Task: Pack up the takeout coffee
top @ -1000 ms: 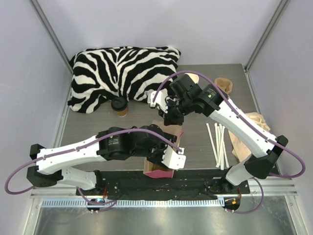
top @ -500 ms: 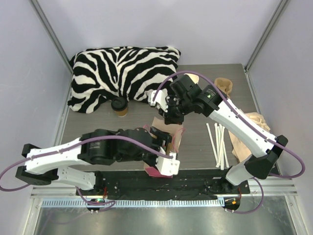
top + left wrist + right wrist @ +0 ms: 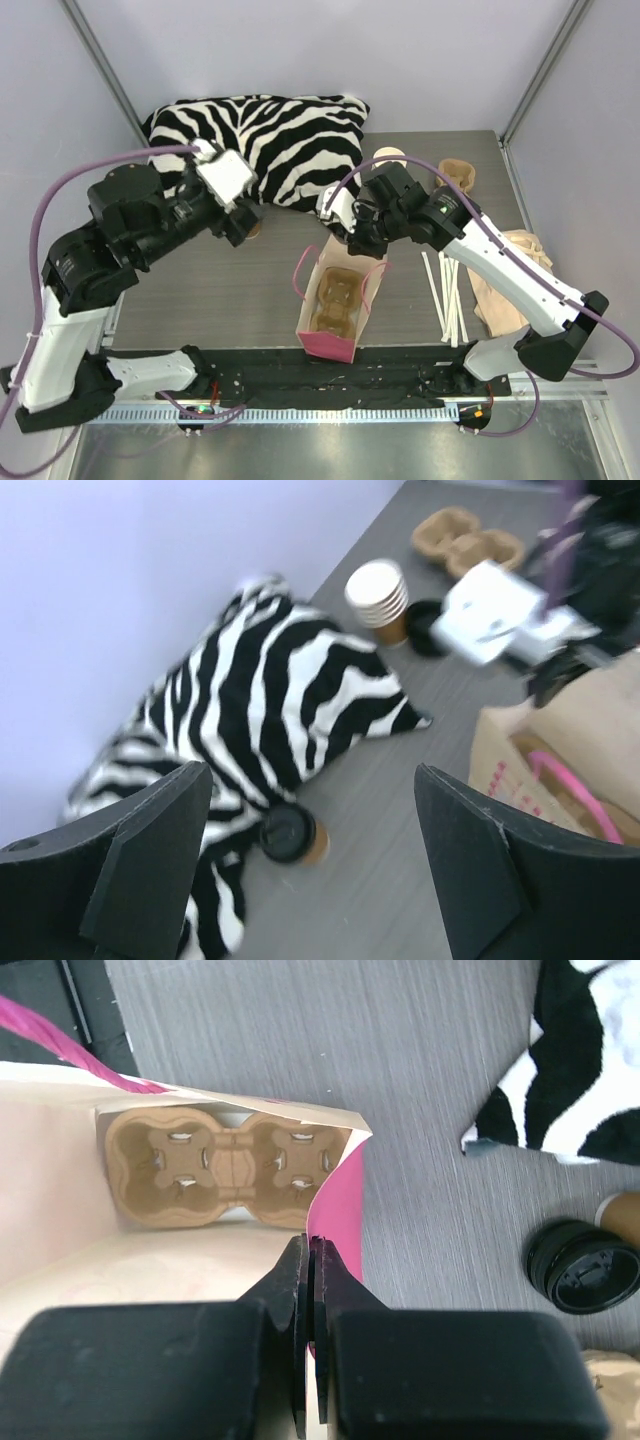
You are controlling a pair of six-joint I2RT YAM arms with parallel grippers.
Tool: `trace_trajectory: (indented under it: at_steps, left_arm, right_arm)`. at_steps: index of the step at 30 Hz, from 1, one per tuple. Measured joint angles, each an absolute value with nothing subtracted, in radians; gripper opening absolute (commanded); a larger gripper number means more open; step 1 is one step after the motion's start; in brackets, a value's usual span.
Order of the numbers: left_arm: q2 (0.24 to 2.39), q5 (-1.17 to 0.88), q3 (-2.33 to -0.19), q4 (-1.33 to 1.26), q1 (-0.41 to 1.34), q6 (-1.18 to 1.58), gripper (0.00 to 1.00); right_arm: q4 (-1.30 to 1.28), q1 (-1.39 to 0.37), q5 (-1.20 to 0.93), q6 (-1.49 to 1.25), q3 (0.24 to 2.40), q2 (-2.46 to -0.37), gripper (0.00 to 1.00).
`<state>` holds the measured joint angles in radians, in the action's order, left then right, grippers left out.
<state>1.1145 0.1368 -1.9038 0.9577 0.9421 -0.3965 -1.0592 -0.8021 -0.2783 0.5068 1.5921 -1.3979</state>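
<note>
While the left gripper (image 3: 236, 212) is hanging over the zebra pillow's (image 3: 270, 135) near edge, the top view is hiding what sits beneath it. The right gripper (image 3: 352, 240) is meeting the paper bag's (image 3: 328, 347) far rim.

Left wrist view: the fingers are standing spread and empty, and the takeout coffee (image 3: 293, 832) is standing just beside the pillow.

Right wrist view: the jaws are pinching the bag wall, with a cup carrier (image 3: 225, 1165) lying inside.

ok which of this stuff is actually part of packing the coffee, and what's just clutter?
Job:
- takeout coffee
- pink paper bag, rim pinched by right tool
- cup carrier inside the bag
- left tool, open

Clutter:
- zebra pillow
- stack of paper cups
- loose black lid
- spare cup carrier
- straws
</note>
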Motion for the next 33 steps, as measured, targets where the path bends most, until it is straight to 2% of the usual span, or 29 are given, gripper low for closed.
trace_trajectory:
  at_steps: [5,12,16,20,28,33]
  left_arm:
    - [1.06,0.006,-1.732,0.993,0.591,-0.221,0.89]
    - [1.024,-0.216,-1.361,0.965,0.281,-0.025,0.96]
    - [1.074,-0.308,-1.257,0.933,0.127,0.038,1.0]
    - [1.147,-0.348,-1.255,0.881,0.084,0.084,1.0]
    - [1.261,-0.286,-1.261,0.803,0.084,0.131,1.0]
    - [1.362,-0.184,-1.332,0.791,0.155,0.101,1.0]
  right_arm:
    - [-1.035,-0.79,-0.258,0.471,1.578,-1.394,0.01]
    - [-1.031,-0.789,-0.243,0.447,1.62,-1.395,0.01]
    - [-1.032,-0.79,-0.24,0.421,1.652,-1.39,0.01]
    - [-1.05,-0.801,-0.217,0.398,1.651,-1.375,0.01]
    - [-1.047,-0.823,-0.139,0.357,1.605,-1.325,0.01]
    - [-1.044,-0.823,-0.096,0.336,1.56,-1.313,0.01]
